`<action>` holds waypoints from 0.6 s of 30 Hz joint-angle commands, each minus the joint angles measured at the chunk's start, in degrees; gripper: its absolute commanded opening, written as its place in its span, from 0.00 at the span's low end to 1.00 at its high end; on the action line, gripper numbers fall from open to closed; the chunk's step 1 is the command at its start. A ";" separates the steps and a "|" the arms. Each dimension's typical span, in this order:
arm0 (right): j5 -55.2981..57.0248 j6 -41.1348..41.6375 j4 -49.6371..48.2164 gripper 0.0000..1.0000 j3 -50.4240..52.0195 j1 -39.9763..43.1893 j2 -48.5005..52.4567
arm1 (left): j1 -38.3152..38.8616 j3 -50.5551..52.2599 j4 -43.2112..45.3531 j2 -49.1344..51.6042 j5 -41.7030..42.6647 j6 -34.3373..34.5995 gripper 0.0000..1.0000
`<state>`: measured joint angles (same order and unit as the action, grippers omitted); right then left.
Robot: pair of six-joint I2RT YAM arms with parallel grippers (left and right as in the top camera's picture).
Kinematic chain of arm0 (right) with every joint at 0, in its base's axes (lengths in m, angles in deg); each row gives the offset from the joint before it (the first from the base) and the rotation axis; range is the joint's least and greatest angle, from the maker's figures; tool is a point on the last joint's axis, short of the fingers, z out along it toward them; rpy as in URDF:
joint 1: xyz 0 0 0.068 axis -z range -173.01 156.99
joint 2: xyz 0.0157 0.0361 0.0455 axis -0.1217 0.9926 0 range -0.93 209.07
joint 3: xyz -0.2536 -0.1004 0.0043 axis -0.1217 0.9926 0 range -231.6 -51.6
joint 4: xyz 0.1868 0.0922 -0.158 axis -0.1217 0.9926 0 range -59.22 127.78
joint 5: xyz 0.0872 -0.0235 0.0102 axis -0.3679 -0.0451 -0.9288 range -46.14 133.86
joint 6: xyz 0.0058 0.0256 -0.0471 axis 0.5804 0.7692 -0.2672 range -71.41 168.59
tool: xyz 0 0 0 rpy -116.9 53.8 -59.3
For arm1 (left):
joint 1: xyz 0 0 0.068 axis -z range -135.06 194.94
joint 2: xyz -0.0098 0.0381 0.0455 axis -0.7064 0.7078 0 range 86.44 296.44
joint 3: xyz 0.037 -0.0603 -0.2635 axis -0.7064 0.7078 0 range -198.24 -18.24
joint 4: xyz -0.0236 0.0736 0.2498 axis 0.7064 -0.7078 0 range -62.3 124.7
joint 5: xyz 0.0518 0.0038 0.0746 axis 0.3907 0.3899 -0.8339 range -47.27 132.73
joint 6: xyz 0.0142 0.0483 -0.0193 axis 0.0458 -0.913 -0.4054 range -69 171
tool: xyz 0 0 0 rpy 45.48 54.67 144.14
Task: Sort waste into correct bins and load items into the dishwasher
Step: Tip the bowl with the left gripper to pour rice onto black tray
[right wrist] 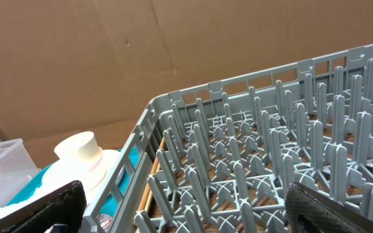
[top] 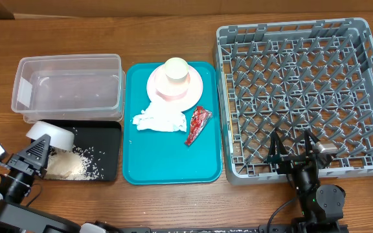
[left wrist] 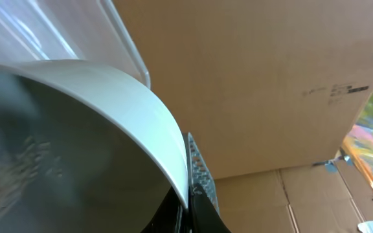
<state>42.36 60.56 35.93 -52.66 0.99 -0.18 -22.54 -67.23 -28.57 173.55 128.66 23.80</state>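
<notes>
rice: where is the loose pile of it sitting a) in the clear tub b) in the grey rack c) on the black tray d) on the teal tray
c: the rice lies in a heap on the black tray, just below the tipped bowl that the left gripper holds by its rim.
</notes>
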 commanded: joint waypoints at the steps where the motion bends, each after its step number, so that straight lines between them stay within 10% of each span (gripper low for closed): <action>1: 0.33 0.09 -0.39 1.00 0.61 0.28 -0.48 | 0.81 0.42 -0.66 -1.31 3.96 0.55 0.04; 18: 0.33 0.09 -0.39 1.00 0.61 0.28 -0.48 | 4.26 0.39 3.17 -1.27 4.68 4.81 0.13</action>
<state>42.40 60.58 35.93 -52.66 1.01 -0.18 -18.78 -67.02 -24.96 173.44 131.09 28.17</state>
